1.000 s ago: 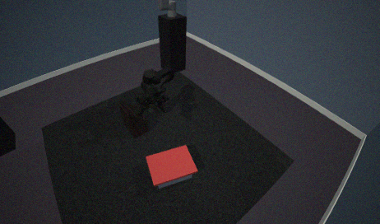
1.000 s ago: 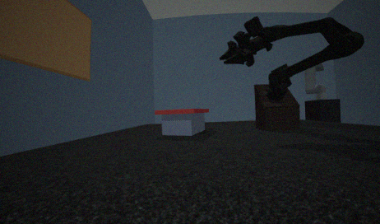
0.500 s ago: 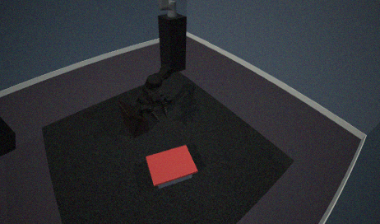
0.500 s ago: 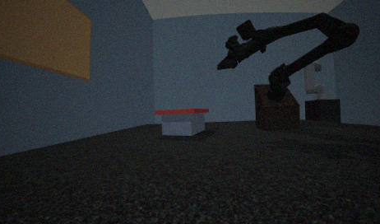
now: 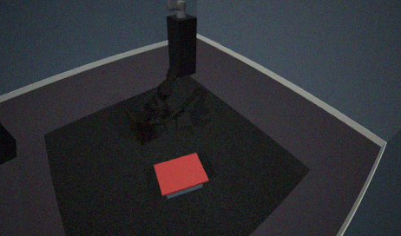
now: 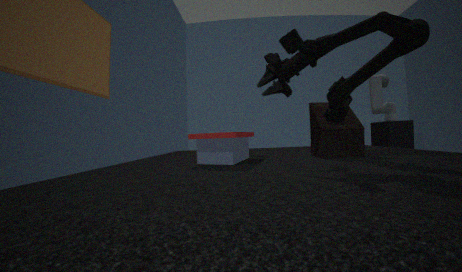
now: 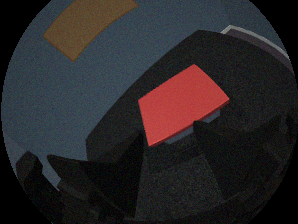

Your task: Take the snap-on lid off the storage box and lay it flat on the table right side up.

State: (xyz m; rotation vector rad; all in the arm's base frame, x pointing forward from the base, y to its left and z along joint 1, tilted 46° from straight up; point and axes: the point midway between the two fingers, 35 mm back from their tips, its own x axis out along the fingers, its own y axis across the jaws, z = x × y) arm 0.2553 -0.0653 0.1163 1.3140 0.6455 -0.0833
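Observation:
The flat red lid (image 5: 180, 173) (image 6: 221, 135) (image 7: 182, 102) lies level on top of the storage box and overhangs its walls. The pale blue-grey box (image 5: 185, 191) (image 6: 215, 152) (image 7: 214, 117) stands upright on the dark table top (image 5: 100, 173) (image 6: 215, 215). My gripper (image 6: 261, 90) (image 7: 168, 129) is partly open, with nothing between its fingers. It is well above the lid and on the arm-base side of it, tilted downward toward the box, touching neither. In the top view the fingers are too dark to make out clearly.
The brown arm base (image 5: 141, 130) (image 6: 336, 140) stands beyond the box. Behind it is a dark pedestal (image 5: 182, 48) (image 6: 392, 135) with a pale device on it. An orange-brown panel (image 6: 50, 45) (image 7: 90, 25) hangs at the side. A black block (image 5: 0, 143) is at the left edge.

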